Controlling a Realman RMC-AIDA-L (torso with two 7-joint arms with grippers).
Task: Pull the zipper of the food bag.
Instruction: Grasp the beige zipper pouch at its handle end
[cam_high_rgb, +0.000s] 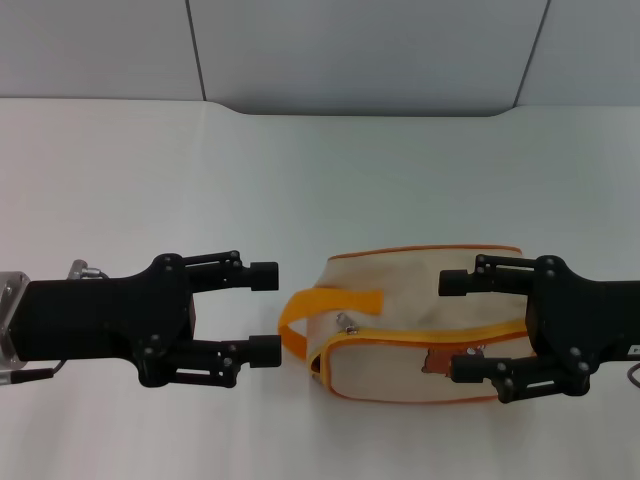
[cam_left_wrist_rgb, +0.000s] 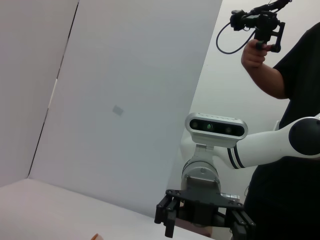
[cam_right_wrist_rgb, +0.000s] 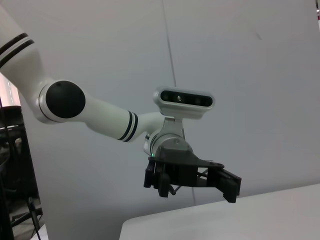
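Observation:
The cream-beige food bag with orange piping and a small brown bear print lies on the white table in the head view, right of centre. Its orange strap handle points to the left. The small silver zipper pull sits on the orange-edged track near the bag's left end. My left gripper is open and empty, just left of the handle and apart from it. My right gripper is open, its fingers spread across the bag's right end. I cannot tell whether they touch the bag.
The white table reaches back to grey wall panels. The left wrist view shows my right arm's gripper far off and a person holding a black jointed device. The right wrist view shows my left arm's gripper.

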